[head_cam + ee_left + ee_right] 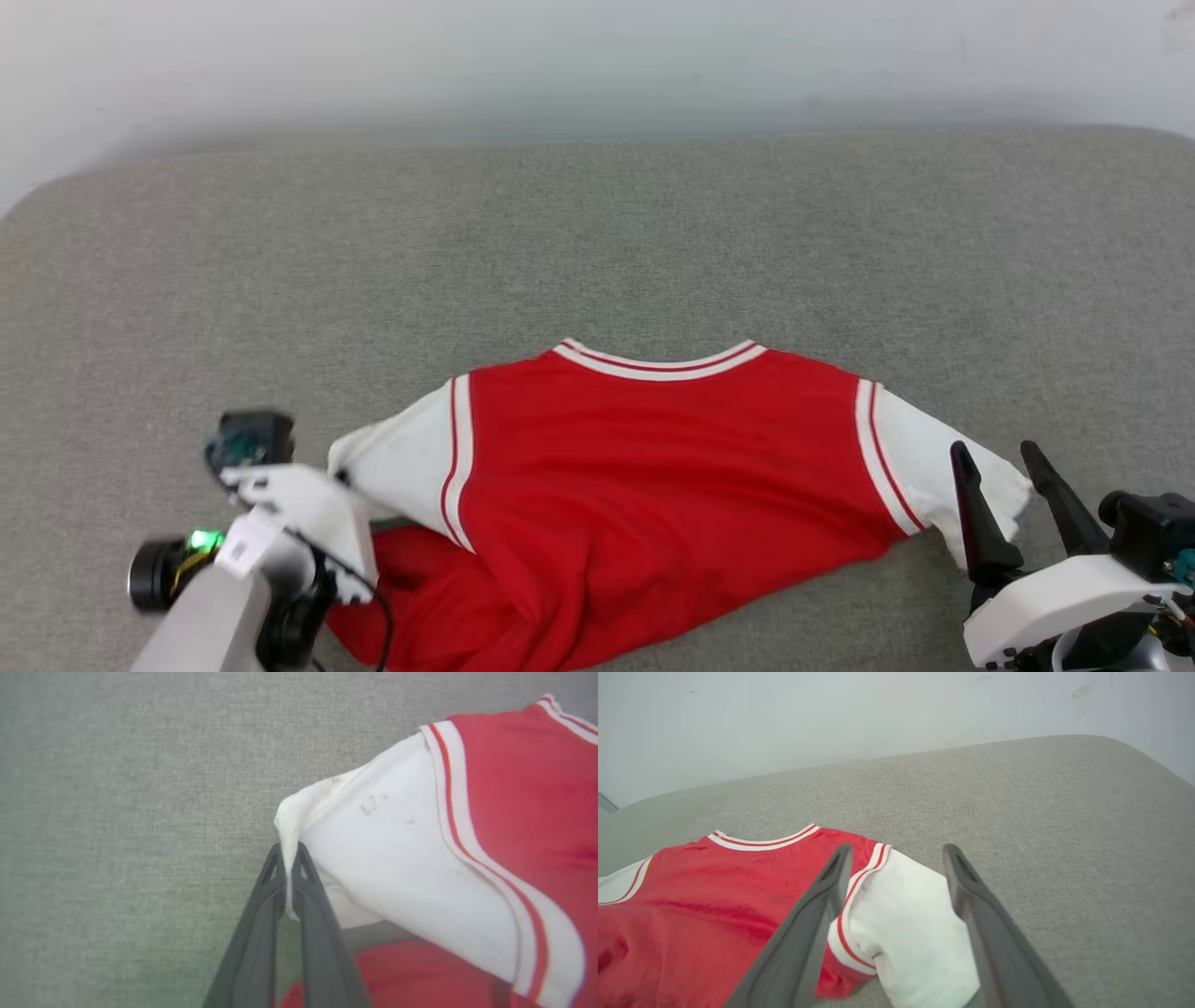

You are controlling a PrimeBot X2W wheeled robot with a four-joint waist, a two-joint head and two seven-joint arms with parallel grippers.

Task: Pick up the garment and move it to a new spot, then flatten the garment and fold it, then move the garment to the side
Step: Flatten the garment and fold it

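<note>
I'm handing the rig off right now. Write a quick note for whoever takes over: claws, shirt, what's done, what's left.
Left claw: shut on the edge of the garment's white sleeve on the robot's left.
Right claw: open at the end of the other sleeve, not closed on it.
Garment: on the grey padded surface, collar away from the robot. The upper part is spread; the lower part is bunched toward the robot's left.
Done: roughly laid out, not folded.
Left: flatten it fully, fold it, move it to the side.

The garment is soft matt cloth, the surface beneath it coarse woven fabric.
</note>
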